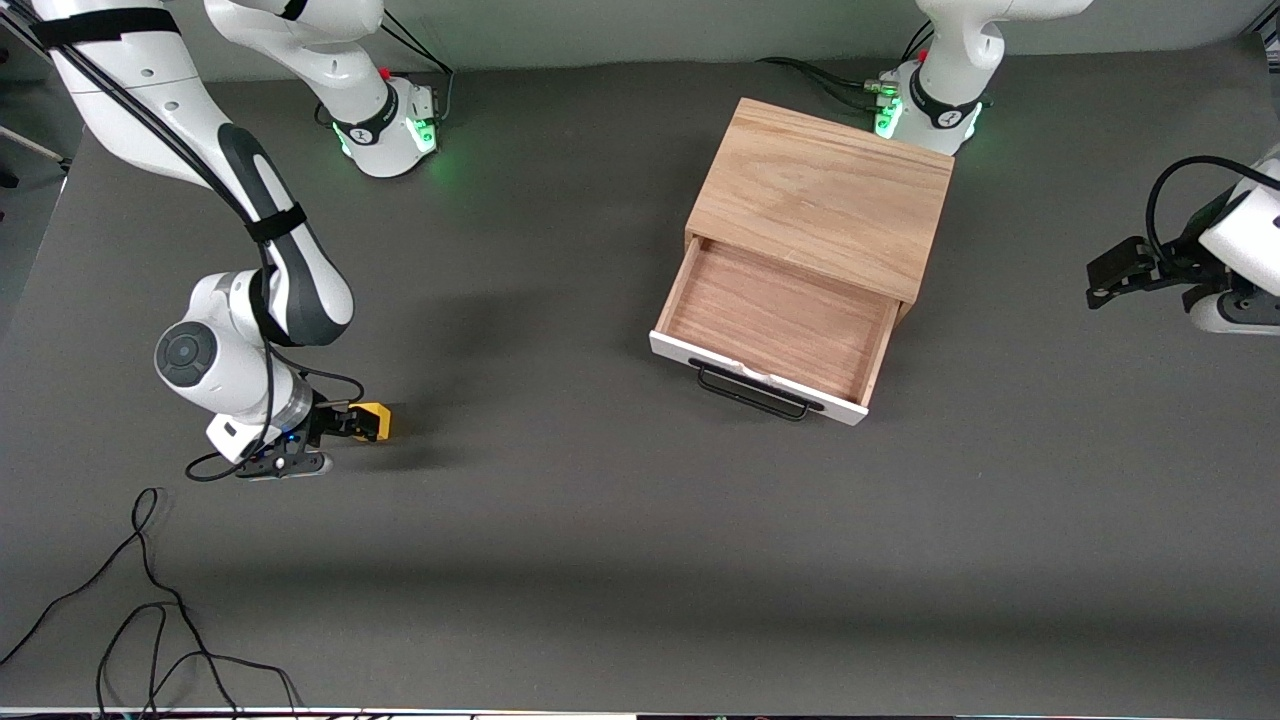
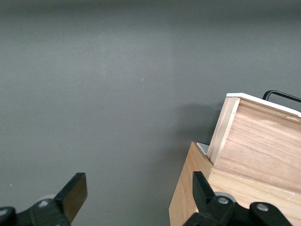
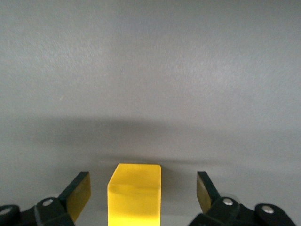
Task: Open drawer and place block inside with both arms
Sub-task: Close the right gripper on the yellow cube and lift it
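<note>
The drawer (image 1: 775, 320) stands pulled out of the light oak box (image 1: 825, 190), its wood interior bare and its black wire handle (image 1: 750, 392) facing the front camera. The yellow block (image 1: 382, 422) rests on the grey mat toward the right arm's end of the table. My right gripper (image 1: 360, 420) is low at the mat, open, with the block (image 3: 135, 193) between its fingers and a gap on each side. My left gripper (image 1: 1100, 278) waits open over the table at the left arm's end, off to the side of the box (image 2: 188, 197) and drawer (image 2: 258, 141), holding nothing.
Loose black cables (image 1: 150, 620) lie on the mat near the front edge at the right arm's end. The two green-lit arm bases (image 1: 385, 125) (image 1: 925, 105) stand along the back edge, one right against the box's back corner.
</note>
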